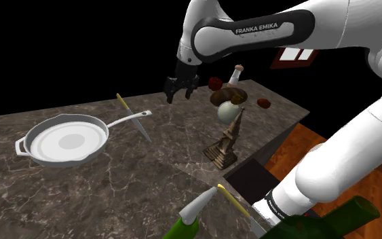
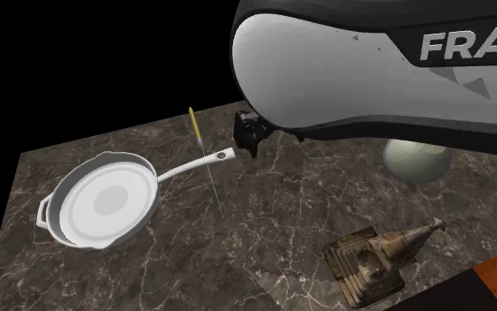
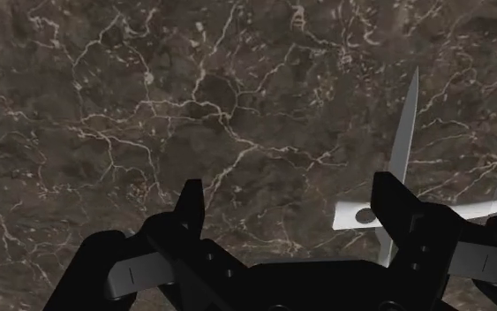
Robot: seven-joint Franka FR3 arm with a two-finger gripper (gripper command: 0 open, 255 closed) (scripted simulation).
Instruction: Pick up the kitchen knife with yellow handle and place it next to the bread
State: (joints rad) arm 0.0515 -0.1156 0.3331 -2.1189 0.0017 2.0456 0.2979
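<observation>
Gripper (image 3: 287,187) wide open, empty (over marble counter (image 3: 131,97)); knife (image 3: 405,124) blade prob. just beside one finger.

My arm (image 1: 332,156) arcs from the shoulder view's lower right to upper centre; my gripper (image 1: 181,92) hangs pointing down, fingers (image 3: 191,201) apart.

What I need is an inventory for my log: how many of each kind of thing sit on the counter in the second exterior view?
Pan: 1
Knife: 1
Statue: 1
Pale ball: 1
Total: 4
</observation>
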